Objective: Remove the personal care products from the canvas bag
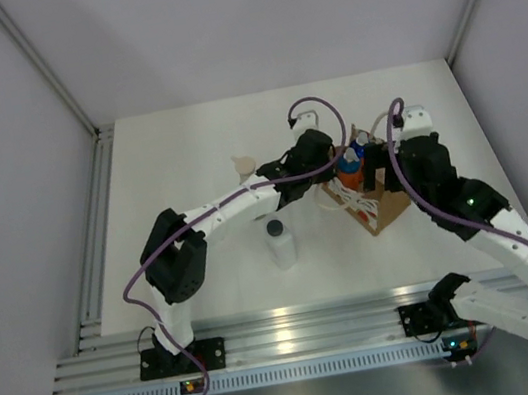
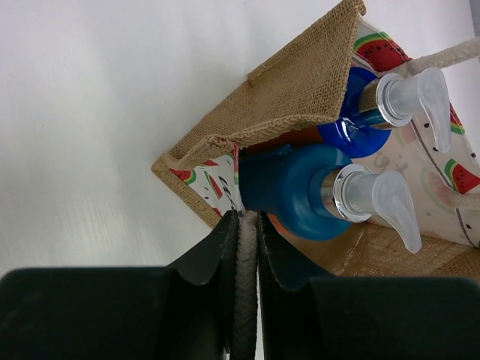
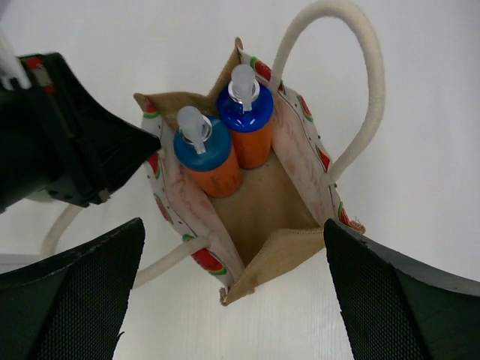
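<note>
Pinching rope handle (image 2: 244,307), left pincer (image 2: 245,220) closed.

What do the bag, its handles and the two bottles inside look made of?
Bag: coarse woven burlap or jute, matte, weave visible. Handles: cream twisted rope, likely cotton. Bottles: probably plastic, glossy blue tops catching highlights, translucent pump heads.

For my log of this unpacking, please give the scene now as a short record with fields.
left end effector: shut on the rope handle
right end effector: open, above the canvas bag
in bag: two orange pump bottles with blue caps, standing
out of bag: white bottle with dark cap, standing on the table
</note>
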`<state>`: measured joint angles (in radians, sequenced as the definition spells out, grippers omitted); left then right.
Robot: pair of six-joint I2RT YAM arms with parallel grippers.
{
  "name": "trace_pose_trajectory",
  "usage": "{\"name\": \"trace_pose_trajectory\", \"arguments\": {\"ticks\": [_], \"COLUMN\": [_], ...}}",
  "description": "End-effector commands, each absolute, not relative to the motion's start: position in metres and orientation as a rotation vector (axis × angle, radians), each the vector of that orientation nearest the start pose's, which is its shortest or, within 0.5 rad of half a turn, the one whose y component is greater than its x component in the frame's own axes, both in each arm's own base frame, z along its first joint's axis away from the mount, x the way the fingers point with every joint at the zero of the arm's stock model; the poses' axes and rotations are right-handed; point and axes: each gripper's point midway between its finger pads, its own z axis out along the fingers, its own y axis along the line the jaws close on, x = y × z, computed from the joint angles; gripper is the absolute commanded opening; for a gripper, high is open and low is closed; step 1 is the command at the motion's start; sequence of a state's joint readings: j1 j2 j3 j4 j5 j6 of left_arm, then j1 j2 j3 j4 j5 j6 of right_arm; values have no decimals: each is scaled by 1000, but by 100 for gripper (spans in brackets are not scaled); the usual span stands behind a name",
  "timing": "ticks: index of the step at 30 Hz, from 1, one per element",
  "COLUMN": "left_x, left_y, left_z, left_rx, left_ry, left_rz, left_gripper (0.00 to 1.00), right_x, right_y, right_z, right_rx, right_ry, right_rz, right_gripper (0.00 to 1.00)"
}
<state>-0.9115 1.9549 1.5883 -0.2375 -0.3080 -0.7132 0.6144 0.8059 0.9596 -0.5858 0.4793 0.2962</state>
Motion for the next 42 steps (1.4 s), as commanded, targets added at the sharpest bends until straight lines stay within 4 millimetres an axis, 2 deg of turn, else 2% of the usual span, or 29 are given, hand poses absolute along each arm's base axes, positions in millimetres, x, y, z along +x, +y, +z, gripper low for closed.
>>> {"name": "trace_pose_trajectory", "arguments": {"ticks": [1, 4, 7, 8, 12, 18, 23, 30, 42], "left_x": [362, 361, 362, 362, 362, 364, 364, 366, 364], "left_y": [-428, -432, -434, -433, -428, -418, -419, -416, -413], "left_z": [151, 147, 147, 148, 152, 153, 146, 140, 137], "left_rx": [12, 2, -13, -20, -55, -90, -98, -111, -79], "left_ry": [2202, 2205, 2209, 2205, 2198, 2181, 2193, 2198, 2203], "left_rz": [-638, -658, -669, -669, -663, -625, -621, -600, -583], "left_gripper": [17, 13, 8, 0, 0, 0, 0, 0, 0], "right_x": [275, 300, 319, 324, 347, 369, 383, 390, 400], "right_y": [121, 121, 129, 130, 129, 133, 132, 144, 137], "right_z": [269, 260, 245, 243, 217, 206, 202, 177, 149], "right_rx": [-110, -117, -160, -164, -162, -137, -69, -75, -10], "right_ry": [1974, 1990, 2039, 2044, 2110, 2088, 2069, 2116, 2118], "right_rz": [292, 268, 295, 295, 242, 229, 210, 215, 150], "right_gripper": [99, 98, 92, 88, 84, 74, 70, 68, 66]}}
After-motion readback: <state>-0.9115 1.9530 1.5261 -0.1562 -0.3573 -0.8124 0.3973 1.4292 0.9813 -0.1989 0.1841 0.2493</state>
